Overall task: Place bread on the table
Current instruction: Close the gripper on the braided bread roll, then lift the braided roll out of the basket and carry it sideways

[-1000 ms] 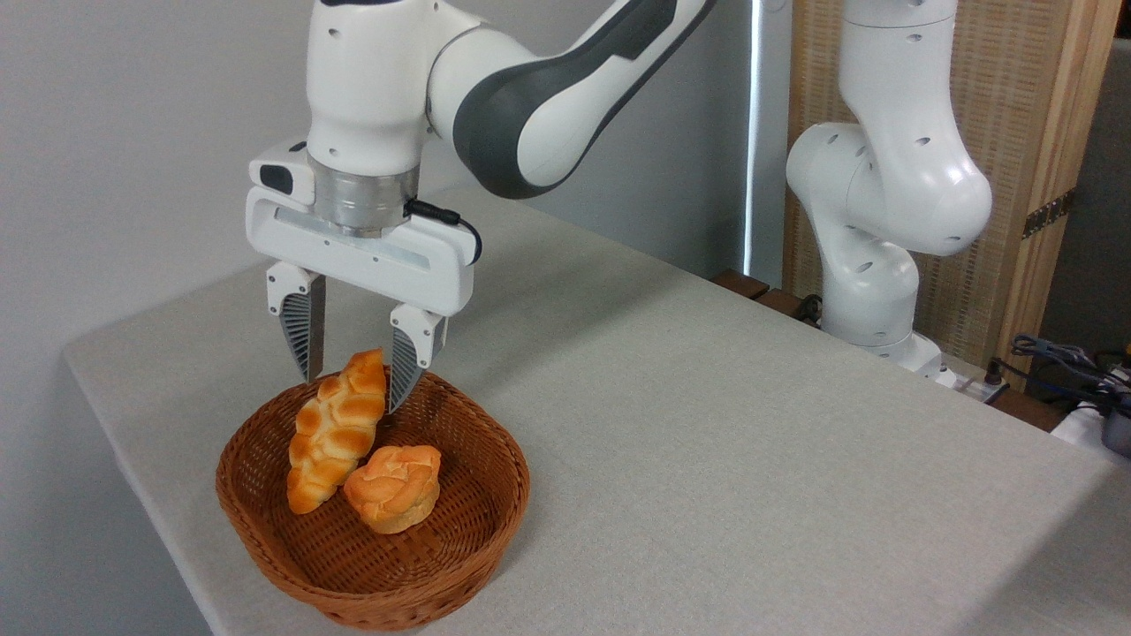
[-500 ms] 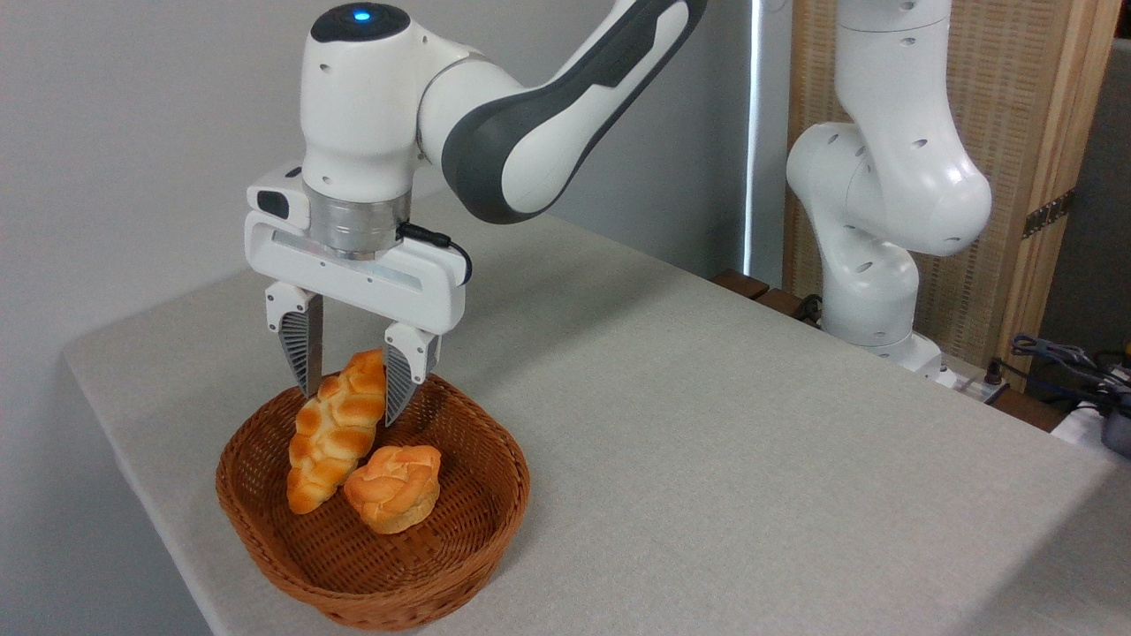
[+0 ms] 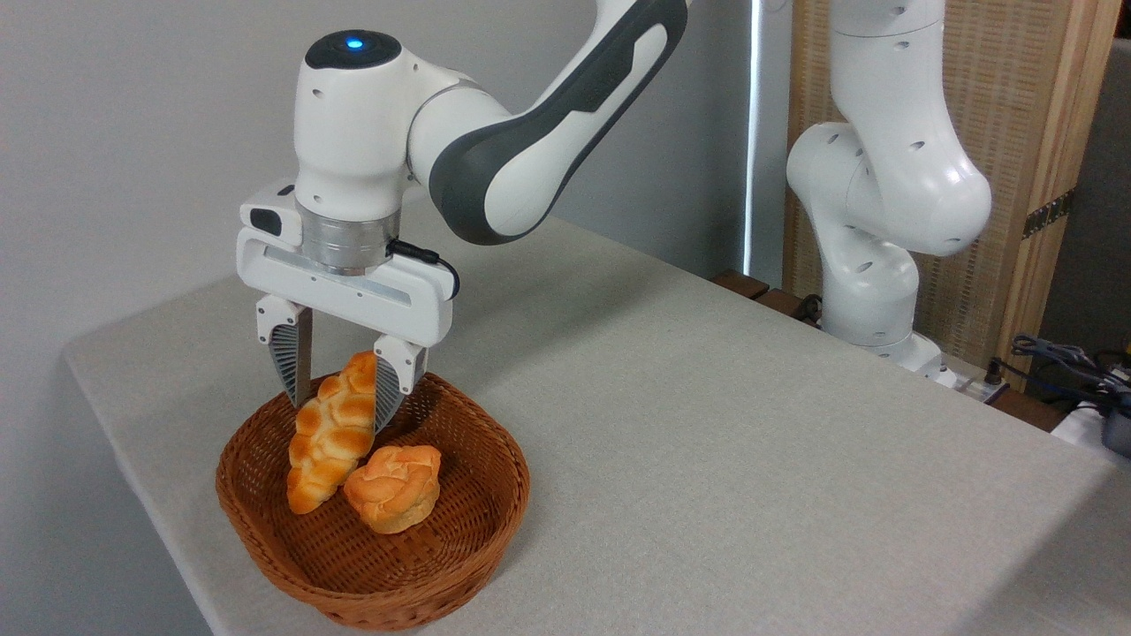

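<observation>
Bread [image 3: 329,439]: one long braided loaf, golden-orange with paler creases, tapered at both ends; it is seen lower left of the frame, leaning in the basket [image 3: 477,530] with its upper end raised toward the rim; bun [image 3: 394,486]: one small round knotted piece, orange, placed just beside the loaf's lower end; basket: one, brown woven wicker, shallow and rounded, set near the table's front left edge; gripper [image 3: 337,400]: one, white housing with two dark ribbed fingers [image 3: 289,362], held spread apart on either side of the loaf's upper end; contact with the loaf cannot be judged; table [image 3: 724,442]: one, large, light grey-beige, cloth-like weave; robot arms [image 3: 495,132]: two, one glossy white and dark grey, with a blue light on its top, the other white, at the right; wall [image 3: 132,132]: plain pale grey, upper left; woven screen [image 3: 1043,132]: tan, wood-framed, upper right.
</observation>
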